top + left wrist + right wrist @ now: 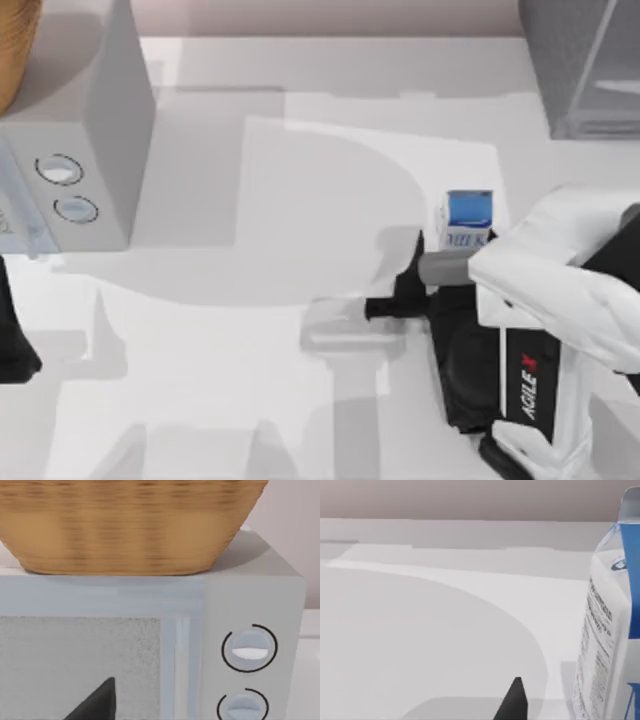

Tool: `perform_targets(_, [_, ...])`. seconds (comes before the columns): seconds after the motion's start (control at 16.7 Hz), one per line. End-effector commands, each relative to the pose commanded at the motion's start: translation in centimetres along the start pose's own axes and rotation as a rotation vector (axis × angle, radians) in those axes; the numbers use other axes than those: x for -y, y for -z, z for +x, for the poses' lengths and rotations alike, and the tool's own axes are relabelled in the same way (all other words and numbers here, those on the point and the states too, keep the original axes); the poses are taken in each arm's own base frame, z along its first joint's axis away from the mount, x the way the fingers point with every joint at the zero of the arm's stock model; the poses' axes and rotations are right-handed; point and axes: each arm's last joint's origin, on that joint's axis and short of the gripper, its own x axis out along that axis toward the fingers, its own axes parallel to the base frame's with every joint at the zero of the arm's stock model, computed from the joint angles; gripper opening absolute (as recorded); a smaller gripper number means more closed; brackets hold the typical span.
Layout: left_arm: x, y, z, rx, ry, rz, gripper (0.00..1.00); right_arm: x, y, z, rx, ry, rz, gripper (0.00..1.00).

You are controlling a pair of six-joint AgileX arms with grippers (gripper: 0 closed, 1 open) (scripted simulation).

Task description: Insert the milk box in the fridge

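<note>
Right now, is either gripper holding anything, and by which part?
Nothing looks held. The milk box stands on the table beside the right gripper, apparently ungrasped; I cannot tell how that gripper is set. The left arm is parked at the table's left edge.

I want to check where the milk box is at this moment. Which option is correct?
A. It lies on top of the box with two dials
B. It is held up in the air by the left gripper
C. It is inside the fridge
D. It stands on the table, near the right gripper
D: in the top view the milk box stands upright on the table, just beside the right gripper, well short of the fridge.
</note>
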Motion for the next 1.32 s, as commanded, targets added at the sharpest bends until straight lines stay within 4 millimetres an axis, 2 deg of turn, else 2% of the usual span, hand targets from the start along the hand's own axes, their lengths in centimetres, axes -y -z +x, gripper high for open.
perform_targets(0.12, [0.0, 0.0, 0.0, 0.0, 0.0, 0.0, 1.0, 0.0, 0.0, 0.0, 0.0, 0.0, 0.0, 1.0])
perform_targets(0.18, [0.0, 0.0, 0.0, 0.0, 0.0, 0.0, 1.0, -1.4, 0.9, 0.8, -0.034, -0.062, -0.001, 1.0])
perform_targets(0.54, [0.0, 0.0, 0.0, 0.0, 0.0, 0.0, 1.0, -0.6, 0.2, 2.4, -0.001, 0.002, 0.002, 1.0])
perform_targets(1.32, [0.0, 0.0, 0.0, 0.0, 0.0, 0.0, 1.0, 0.0, 0.0, 4.9, 0.0, 0.0, 0.0, 1.0])
